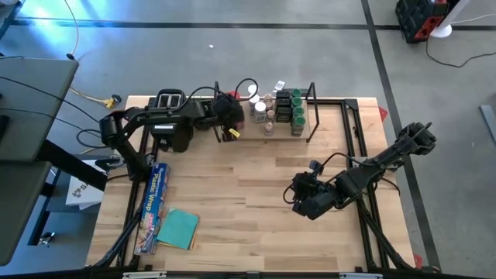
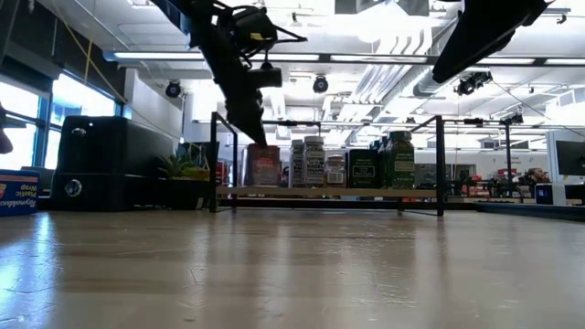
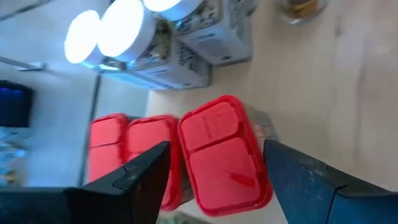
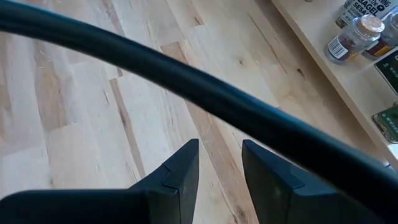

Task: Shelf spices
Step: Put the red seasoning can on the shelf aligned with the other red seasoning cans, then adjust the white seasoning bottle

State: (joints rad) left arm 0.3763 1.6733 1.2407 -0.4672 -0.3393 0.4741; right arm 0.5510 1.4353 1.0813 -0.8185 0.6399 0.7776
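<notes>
Left gripper (image 3: 214,171) hangs over the shelf (image 1: 306,116), fingers spread either side of a red tin (image 3: 224,152) standing beside two more red tins. Lifting crookedly might clip and topple it. Right gripper (image 4: 219,171), fingers slightly apart and empty, waits over the pale wooden bench (image 1: 256,178). Beyond, a bright workshop ceiling.

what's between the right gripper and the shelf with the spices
Only bare wooden table. In the high view the right gripper hangs over open boards well short of the shelf; its wrist view shows empty planks up to the shelf's edge.
</notes>
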